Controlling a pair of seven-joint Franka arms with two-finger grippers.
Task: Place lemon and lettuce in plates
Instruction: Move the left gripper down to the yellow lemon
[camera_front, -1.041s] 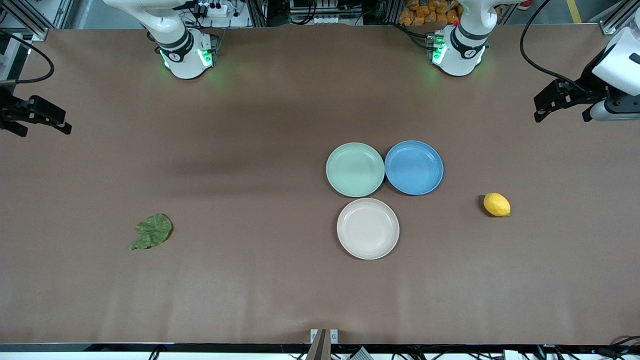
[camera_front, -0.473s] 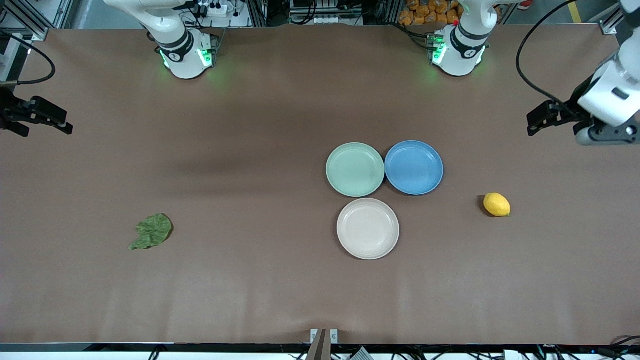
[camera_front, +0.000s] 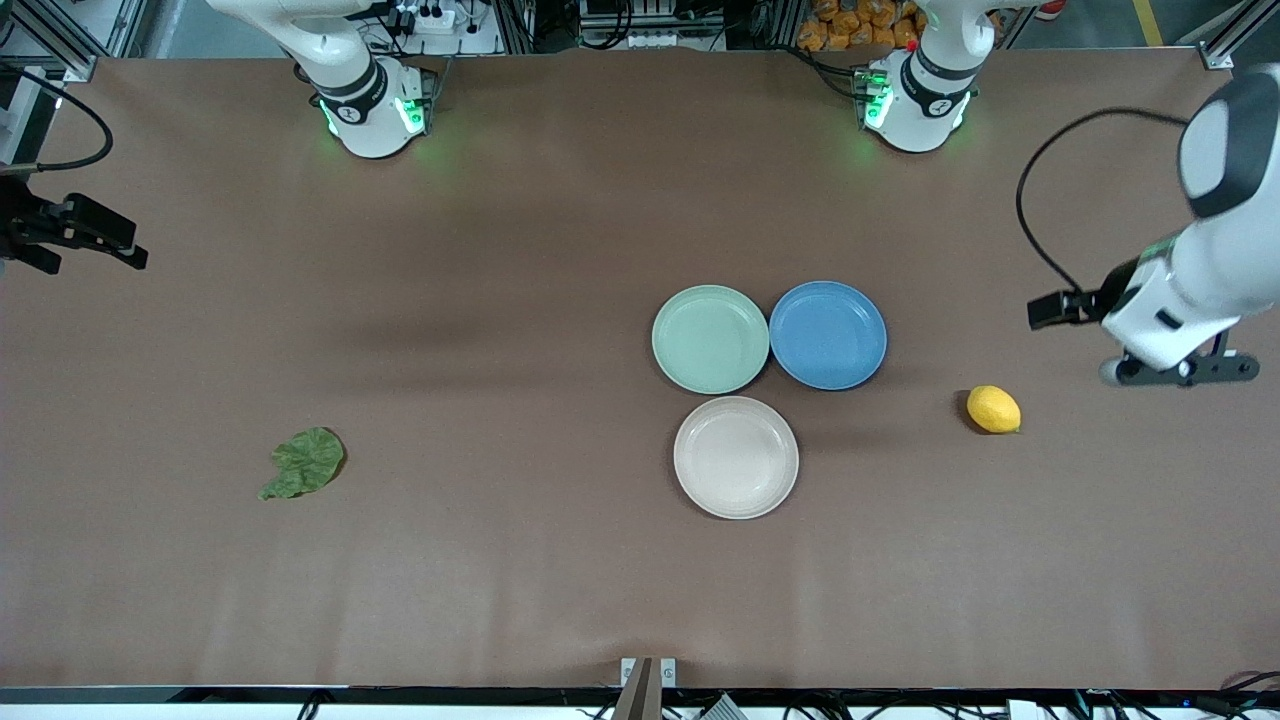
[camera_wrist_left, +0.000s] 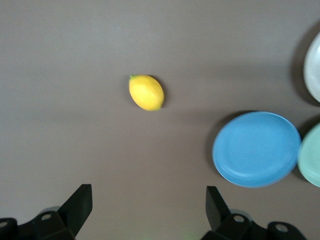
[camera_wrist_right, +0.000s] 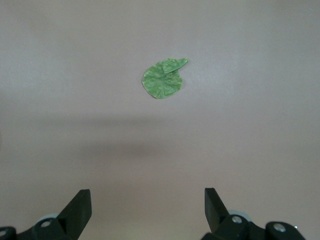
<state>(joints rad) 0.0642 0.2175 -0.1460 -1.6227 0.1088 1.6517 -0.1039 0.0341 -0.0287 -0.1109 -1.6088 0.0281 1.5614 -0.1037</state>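
The lemon (camera_front: 993, 409) lies on the brown table toward the left arm's end, beside the blue plate. It also shows in the left wrist view (camera_wrist_left: 146, 92). The lettuce (camera_front: 302, 463) lies flat toward the right arm's end and shows in the right wrist view (camera_wrist_right: 162, 80). The mint green plate (camera_front: 710, 339) and the beige plate (camera_front: 736, 457) sit mid-table, both empty. My left gripper (camera_front: 1178, 372) hangs open and empty in the air over the table beside the lemon (camera_wrist_left: 148, 212). My right gripper (camera_front: 90, 255) is open and empty over the table's edge (camera_wrist_right: 147, 212).
An empty blue plate (camera_front: 828, 335) touches the mint green plate on the side toward the lemon; it also shows in the left wrist view (camera_wrist_left: 257, 149). The arm bases (camera_front: 372, 110) (camera_front: 915, 105) stand along the edge farthest from the front camera.
My left arm has swung from the table's end toward the lemon and turned its hand to point down. The right arm has hardly moved. Lemon, lettuce and plates have not moved.
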